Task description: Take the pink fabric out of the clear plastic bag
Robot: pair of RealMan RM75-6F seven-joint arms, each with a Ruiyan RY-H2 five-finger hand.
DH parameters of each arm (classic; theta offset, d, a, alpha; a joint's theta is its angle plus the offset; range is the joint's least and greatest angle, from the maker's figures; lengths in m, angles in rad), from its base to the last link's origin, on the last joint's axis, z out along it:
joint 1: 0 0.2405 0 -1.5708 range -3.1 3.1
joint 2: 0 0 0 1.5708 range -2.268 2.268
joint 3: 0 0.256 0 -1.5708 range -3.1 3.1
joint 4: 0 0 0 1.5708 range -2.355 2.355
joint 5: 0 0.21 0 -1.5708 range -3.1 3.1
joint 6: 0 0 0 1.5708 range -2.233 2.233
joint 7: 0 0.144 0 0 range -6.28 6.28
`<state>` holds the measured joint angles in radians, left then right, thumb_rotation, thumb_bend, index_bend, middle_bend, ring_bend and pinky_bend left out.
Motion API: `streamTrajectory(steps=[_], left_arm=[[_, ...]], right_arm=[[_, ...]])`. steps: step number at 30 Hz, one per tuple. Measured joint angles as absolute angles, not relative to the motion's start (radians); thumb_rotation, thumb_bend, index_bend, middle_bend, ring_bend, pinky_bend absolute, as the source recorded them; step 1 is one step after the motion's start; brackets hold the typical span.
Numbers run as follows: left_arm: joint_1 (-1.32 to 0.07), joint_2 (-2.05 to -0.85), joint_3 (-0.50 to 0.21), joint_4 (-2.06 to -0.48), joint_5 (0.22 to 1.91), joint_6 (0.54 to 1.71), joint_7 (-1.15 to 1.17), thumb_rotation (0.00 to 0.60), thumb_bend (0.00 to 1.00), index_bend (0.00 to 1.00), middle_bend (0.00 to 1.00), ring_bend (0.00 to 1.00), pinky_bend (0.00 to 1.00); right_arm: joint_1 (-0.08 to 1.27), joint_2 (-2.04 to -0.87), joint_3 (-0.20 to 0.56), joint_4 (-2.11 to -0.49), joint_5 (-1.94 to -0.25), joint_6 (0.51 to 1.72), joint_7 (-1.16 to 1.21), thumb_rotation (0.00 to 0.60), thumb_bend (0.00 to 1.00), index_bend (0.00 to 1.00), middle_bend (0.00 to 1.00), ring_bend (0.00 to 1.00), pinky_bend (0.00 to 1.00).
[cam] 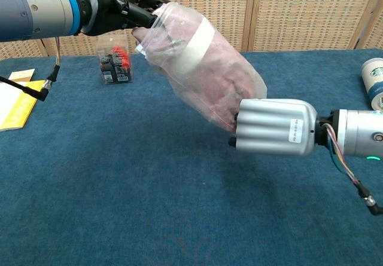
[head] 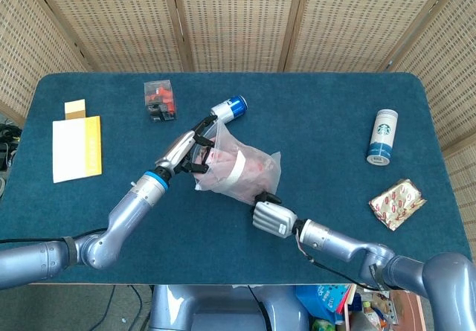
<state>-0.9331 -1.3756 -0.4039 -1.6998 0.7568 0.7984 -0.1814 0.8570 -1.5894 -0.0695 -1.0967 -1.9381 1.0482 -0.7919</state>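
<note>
Clear plastic bag [cam: 203, 69] held off the counter [head: 335, 108], pink fabric [cam: 224, 80] starting to poke out of the mouth. Left robot hand [cam: 116, 6] gripping the fabric at the mouth at upper left; right robot hand [cam: 275, 135] clamped on the closed bottom corner at lower right. Long axis slanted, mouth pointing up-left toward the left robot hand, nearer the opening. Fabric not yet extracted.

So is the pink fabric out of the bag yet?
Not yet. The pink fabric is only starting to poke out of the clear plastic bag, with the left robot hand gripping the fabric and the right one holding the bag.
</note>
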Motion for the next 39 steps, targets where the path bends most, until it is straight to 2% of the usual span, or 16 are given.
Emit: streamTrajectory(steps=[10,16,26,39], left_arm=[[-0.859,-1.293,-0.393,-1.625,0.807,0.805,-0.231,0.600,0.51,0.78,0.00,0.00,0.00],[-0.782,-1.203,-0.390,-1.584,0.874,0.810,-0.290,0.600,0.51,0.78,0.00,0.00,0.00],[-0.628,-1.055,-0.375,-1.450,1.022,0.806,-0.509,0.600,0.51,0.78,0.00,0.00,0.00],[-0.585,-1.081,-0.333,-1.350,1.122,0.810,-0.587,0.600,0.51,0.78,0.00,0.00,0.00]], right_arm=[[0.812,-1.514,-0.079,-1.091,-1.906,1.062,-0.792,0.600,1.00,0.74,0.78,0.70,0.90],[0.778,-1.486,-0.079,-1.053,-1.873,1.066,-0.798,0.600,1.00,0.75,0.78,0.70,0.90],[0.721,-1.466,-0.061,-0.970,-1.803,1.078,-0.793,0.600,1.00,0.75,0.78,0.70,0.90],[0.701,-1.454,-0.059,-1.003,-1.812,1.131,-0.788,0.600,1.00,0.75,0.78,0.70,0.90]])
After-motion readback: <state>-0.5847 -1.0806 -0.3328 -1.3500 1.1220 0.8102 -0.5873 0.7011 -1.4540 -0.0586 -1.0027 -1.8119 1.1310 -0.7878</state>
